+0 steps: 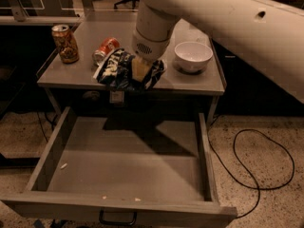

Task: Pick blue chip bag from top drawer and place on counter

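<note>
A robot arm reaches down over the front edge of the counter. Its gripper is clamped on the blue chip bag, holding it there, left of centre, clear of the open top drawer, apparently to set it down.

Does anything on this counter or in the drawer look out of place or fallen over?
One orange-red can lies on its side on the counter, while the brown can stands upright. The end effector grips the blue chip bag at the counter's front edge.
</note>
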Motion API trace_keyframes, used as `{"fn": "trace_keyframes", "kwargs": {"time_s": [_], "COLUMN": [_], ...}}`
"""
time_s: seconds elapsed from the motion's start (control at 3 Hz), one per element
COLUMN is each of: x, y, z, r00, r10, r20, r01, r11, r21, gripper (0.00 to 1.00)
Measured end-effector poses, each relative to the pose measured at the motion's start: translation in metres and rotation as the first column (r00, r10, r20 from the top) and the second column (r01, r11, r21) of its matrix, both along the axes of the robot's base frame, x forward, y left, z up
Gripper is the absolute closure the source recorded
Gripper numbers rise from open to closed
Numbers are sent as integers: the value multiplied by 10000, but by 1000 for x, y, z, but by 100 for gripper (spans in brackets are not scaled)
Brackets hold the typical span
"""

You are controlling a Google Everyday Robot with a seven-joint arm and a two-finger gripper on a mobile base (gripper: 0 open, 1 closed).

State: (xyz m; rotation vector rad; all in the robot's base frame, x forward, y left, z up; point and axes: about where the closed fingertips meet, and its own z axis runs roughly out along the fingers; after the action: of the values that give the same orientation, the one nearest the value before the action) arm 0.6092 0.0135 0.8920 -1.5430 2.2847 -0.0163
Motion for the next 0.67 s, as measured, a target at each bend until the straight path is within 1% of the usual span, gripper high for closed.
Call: {"fn": "trace_keyframes", "kwargs": {"time_s": [0.33,0.67], "x": [32,76], "y": [-5,-12], "z": [4,6], "r00": [9986,9944], "r10": [-533,-1059], "r20": [-11,24], "r01": [533,1059], "r11": [9985,9934], "r21": [-101,-444], "gripper": [100,100]}}
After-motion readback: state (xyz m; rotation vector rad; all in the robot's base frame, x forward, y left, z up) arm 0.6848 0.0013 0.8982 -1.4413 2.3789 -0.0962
